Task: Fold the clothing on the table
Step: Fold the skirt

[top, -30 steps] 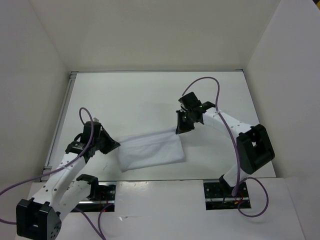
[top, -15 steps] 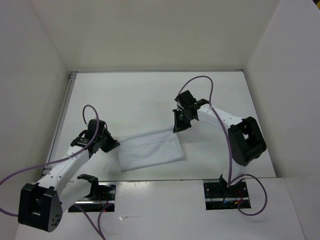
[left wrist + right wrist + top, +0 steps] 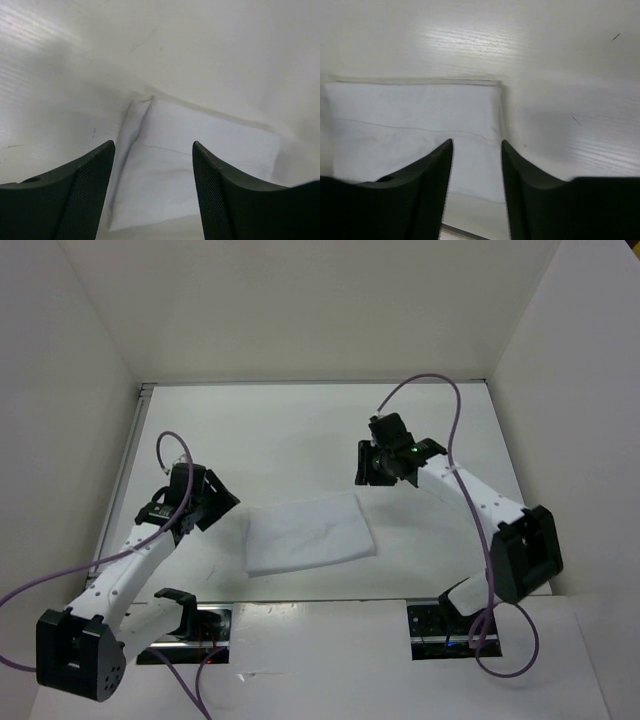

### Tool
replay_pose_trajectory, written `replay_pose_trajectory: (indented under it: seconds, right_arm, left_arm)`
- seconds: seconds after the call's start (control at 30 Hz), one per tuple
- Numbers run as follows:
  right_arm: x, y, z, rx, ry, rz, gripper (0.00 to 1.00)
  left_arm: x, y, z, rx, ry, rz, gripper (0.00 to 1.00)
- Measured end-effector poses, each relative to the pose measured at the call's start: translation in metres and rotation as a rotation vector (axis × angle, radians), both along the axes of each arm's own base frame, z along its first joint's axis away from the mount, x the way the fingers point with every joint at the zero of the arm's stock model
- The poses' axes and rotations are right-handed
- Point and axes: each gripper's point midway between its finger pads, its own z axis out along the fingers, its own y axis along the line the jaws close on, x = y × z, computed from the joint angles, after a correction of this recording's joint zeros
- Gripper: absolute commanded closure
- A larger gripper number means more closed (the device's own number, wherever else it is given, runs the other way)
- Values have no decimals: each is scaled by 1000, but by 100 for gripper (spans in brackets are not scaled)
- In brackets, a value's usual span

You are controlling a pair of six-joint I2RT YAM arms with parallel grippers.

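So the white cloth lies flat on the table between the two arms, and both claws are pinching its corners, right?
Not quite. Neither claw is pinching it: the two wrist views show the left gripper and the right gripper open with nothing gripped. The clothing does lie flat on the table between the two arms.

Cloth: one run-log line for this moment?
cloth: flat on table | left jaws: open, off cloth | right jaws: open, off cloth

white arms (image 3: 128, 568) with black joints (image 3: 72, 668); purple cables (image 3: 432, 378); black mesh-textured claw fingers (image 3: 80, 200)
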Motion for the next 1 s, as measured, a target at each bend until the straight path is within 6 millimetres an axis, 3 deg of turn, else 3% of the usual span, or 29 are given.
replay_pose_trajectory:
  seconds: [0.1,0.17,0.23,0.27,0.4,0.47,0.77,1.0]
  right_arm:
    - [-11,-10,28,42,-74,-42,44]
    - [-20,-14,28,58,-76,-58,44]
    - [-29,-16,13,51,-31,-67,44]
    - [-32,-16,4,43,-2,-66,44]
    - [-45,-16,-40,-2,143,-59,44]
    - [-48,-14,-55,-17,196,-52,48]
    - [-59,-9,-99,-42,343,-32,53]
    - [-67,6,-112,29,403,11,73]
  left_arm:
    - [4,-3,32,-27,-109,-13,32]
    - [0,-8,46,-57,-160,-34,38]
    - [-7,-17,55,-103,-198,-71,45]
    - [-11,-20,56,-122,-209,-88,53]
    - [-27,-33,49,-181,-203,-154,73]
    - [-32,-39,44,-202,-186,-182,78]
    - [-40,-58,48,-271,-186,-276,80]
    - [-39,-73,46,-303,-172,-324,80]
